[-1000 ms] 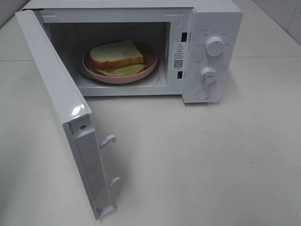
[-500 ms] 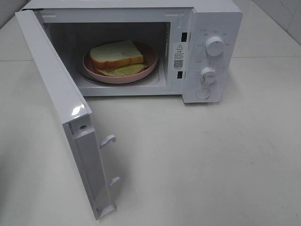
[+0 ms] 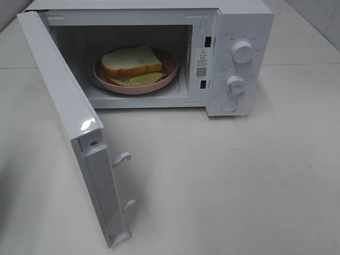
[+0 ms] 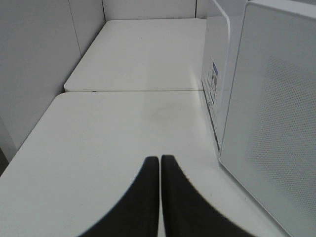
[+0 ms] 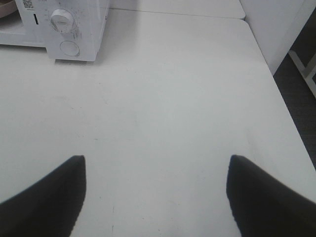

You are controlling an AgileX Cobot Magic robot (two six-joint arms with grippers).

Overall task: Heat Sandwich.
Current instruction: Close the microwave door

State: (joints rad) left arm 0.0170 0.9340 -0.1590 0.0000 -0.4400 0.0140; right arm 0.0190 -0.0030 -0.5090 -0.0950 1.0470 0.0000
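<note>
The sandwich (image 3: pixel 132 61), white bread with a tan crust and a green leafy layer, lies on a round pink plate (image 3: pixel 169 70) inside the white microwave (image 3: pixel 249 26). The microwave's door (image 3: pixel 69 122) stands wide open toward the front left. Neither gripper shows in the exterior high view. In the left wrist view my left gripper (image 4: pixel 159 159) is shut and empty, over the table beside the outside of the open door (image 4: pixel 276 128). In the right wrist view my right gripper (image 5: pixel 157 163) is open and empty, over bare table well away from the microwave (image 5: pixel 74 24).
The microwave has two round knobs (image 3: pixel 243 52) and a round button (image 3: pixel 229 105) on its right panel. The door's two latch hooks (image 3: pixel 122 158) stick out from its edge. The table's edge (image 5: pixel 276 89) runs close to my right gripper. A wall panel (image 4: pixel 34 64) stands beside my left gripper.
</note>
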